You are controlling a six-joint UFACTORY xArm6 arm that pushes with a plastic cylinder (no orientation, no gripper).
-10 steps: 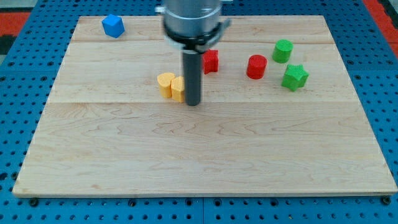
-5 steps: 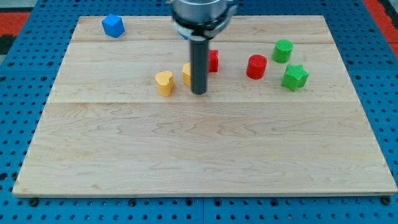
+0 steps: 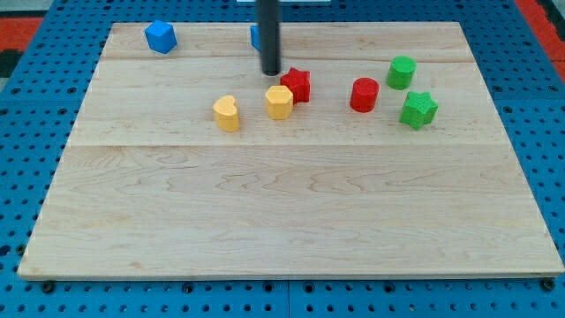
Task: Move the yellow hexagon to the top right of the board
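Note:
The yellow hexagon (image 3: 279, 102) lies on the wooden board (image 3: 291, 212) a little above its middle, touching the red star (image 3: 297, 85) at its upper right. My tip (image 3: 271, 72) stands just above the hexagon, toward the view's top, apart from it. A yellow heart-shaped block (image 3: 227, 113) lies to the hexagon's left, apart from it.
A red cylinder (image 3: 364, 94), a green cylinder (image 3: 402, 71) and a green star (image 3: 418, 109) lie at the right. A blue block (image 3: 161, 36) sits at the top left. Another blue block (image 3: 255, 36) shows partly behind the rod at the top.
My tip moved from beside the yellow blocks up toward the view's top. The hexagon was pushed right and up against the red star, and the yellow heart shifted a little left.

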